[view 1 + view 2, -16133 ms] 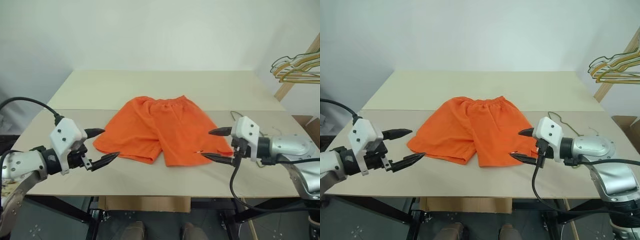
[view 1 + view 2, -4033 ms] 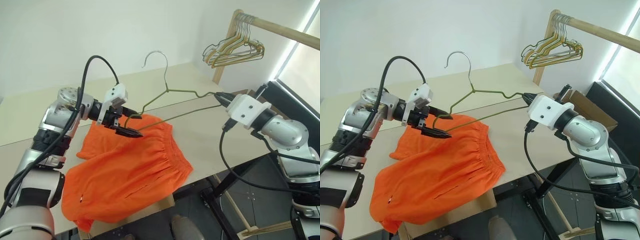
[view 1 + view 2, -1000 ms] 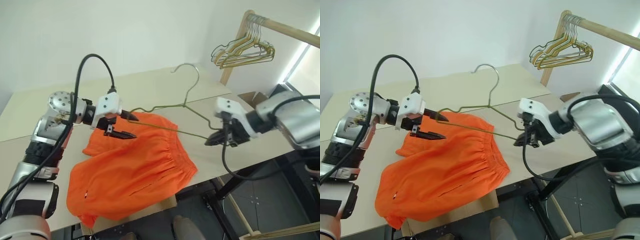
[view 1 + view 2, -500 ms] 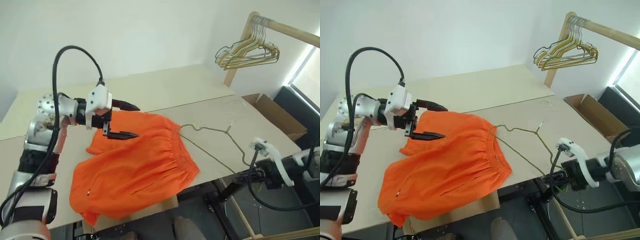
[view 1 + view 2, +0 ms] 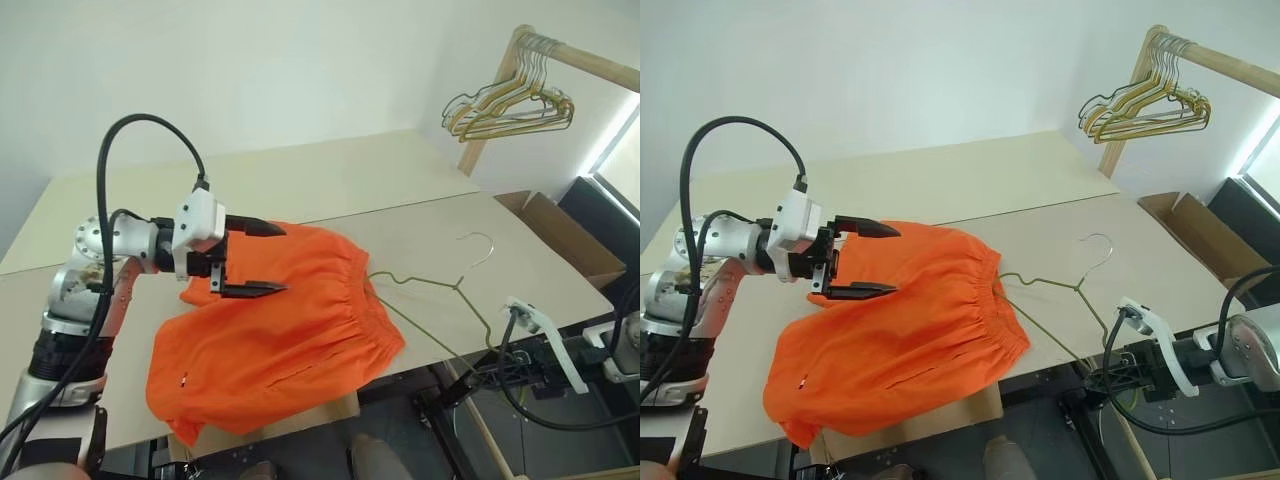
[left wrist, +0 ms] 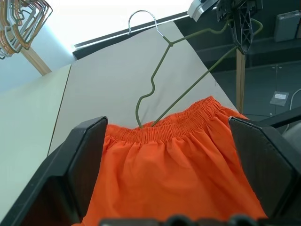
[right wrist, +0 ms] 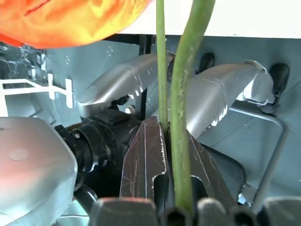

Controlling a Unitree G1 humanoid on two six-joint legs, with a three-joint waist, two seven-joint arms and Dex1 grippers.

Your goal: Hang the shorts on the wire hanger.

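The shorts [image 5: 280,320] are matt orange cloth, gathered into fine ribs along the elastic waistband. The hanger [image 5: 432,300] is thin, smooth grey-green wire with a bare, shiny metal hook. The desk [image 5: 330,180] top is matt, pale beige board. Beyond its far right corner, the rack [image 5: 500,95] is light bare wood.
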